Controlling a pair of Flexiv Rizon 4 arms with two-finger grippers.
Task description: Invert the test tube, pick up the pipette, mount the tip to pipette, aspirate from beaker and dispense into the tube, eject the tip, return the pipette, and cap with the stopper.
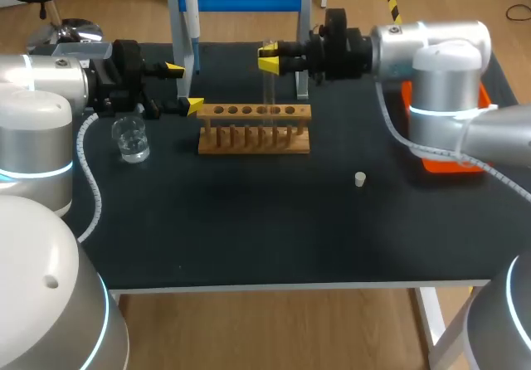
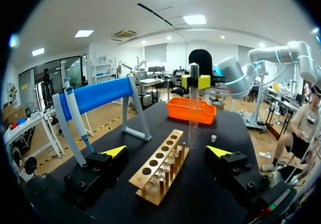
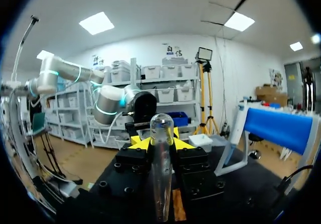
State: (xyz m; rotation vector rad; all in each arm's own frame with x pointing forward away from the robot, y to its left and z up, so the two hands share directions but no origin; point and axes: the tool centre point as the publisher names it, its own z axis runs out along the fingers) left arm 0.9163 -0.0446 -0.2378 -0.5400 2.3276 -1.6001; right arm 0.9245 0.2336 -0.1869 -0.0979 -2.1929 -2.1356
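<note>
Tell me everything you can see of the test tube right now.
The test tube is clear glass, slender, and looks empty. It stands upright with its rounded closed end up, so its mouth points down. The right gripper is shut on it near the upper end, one yellow tip on either side. Its lower end hangs at the wooden rack; I cannot tell whether it touches the rack.

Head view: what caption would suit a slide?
Right gripper holds a test tube upright by the wooden rack; left gripper open nearby.
</note>
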